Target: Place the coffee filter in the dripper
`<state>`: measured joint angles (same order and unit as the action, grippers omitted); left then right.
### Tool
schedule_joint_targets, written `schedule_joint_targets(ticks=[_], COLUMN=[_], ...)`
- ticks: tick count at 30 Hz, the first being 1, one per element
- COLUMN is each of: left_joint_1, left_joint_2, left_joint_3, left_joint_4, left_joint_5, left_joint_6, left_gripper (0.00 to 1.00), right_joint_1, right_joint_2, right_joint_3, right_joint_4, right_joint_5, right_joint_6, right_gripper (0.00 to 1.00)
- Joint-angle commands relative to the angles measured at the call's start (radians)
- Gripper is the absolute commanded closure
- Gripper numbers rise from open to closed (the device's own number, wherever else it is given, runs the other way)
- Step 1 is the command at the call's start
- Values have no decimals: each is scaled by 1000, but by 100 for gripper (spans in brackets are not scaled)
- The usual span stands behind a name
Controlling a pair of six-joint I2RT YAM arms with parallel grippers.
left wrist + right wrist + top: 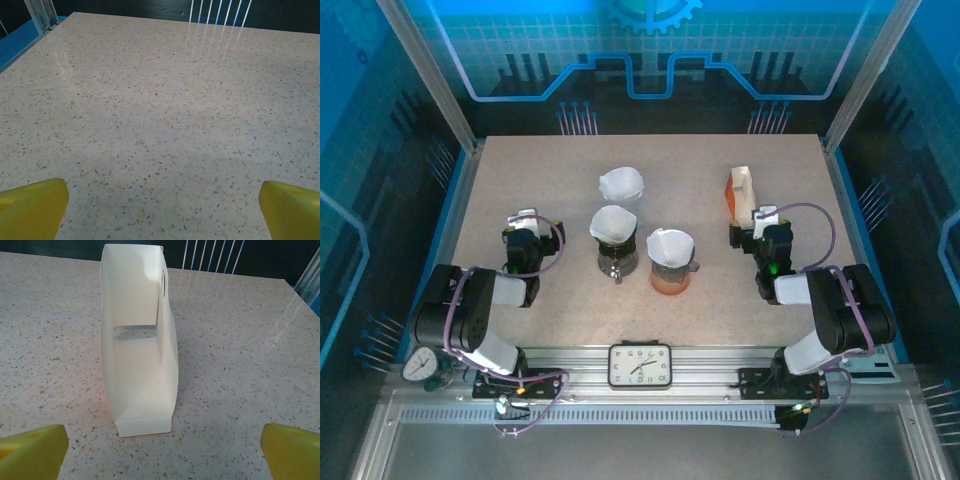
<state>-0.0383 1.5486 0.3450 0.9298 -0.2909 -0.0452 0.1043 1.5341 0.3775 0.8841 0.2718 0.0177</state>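
L gripper (525,216) sits over bare speckled table (500,180) on the left side, jaws spread wide, nothing between them. In the left wrist view its yellow fingertips (32,207) sit at the bottom corners w/ only tabletop between and ahead.

R gripper (763,214) is on the right side, also spread wide and holding nothing. It points at a cardboard holder (741,190) just beyond it, orange outside, pale inside. In the right wrist view the holder (140,365) lies on its back on the table, centred ahead of the gap between the yellow fingertips (32,447), clear of both. It's open on the upper side and looks hollow.

Mid-table, between the arms, are three white cones:
- coffee filter (621,184) – farthest from the arms, right by the dripper
- dripper (613,226) – just nearer, on a dark glass server (616,260)
- another white cone (670,246) – right of the dripper, on an orange-tinted cup (670,277)

Can't tell from above whether either seated cone has paper in it. Both grippers are well apart from all three.

Near edge: a clock (640,365) on the rail between the arm bases, and a round gauge (420,362) by the L base
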Motion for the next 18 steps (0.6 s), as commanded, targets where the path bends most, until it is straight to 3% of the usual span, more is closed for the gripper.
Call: schedule_joint_targets(ticks=[1,18], left_joint_1=[4,4], left_joint_2=[3,3], left_joint_3=[17,17], left_joint_4=[33,34], left_joint_5=[13,14], left_joint_6=[11,12], left_gripper=[1,1], right_joint_1=[-2,-8], right_joint_2=[6,6], right_joint_3=[1,3], right_joint_4=[44,39], right_joint_5=[3,-12], right_joint_6=[-3,0], right_gripper=[0,0])
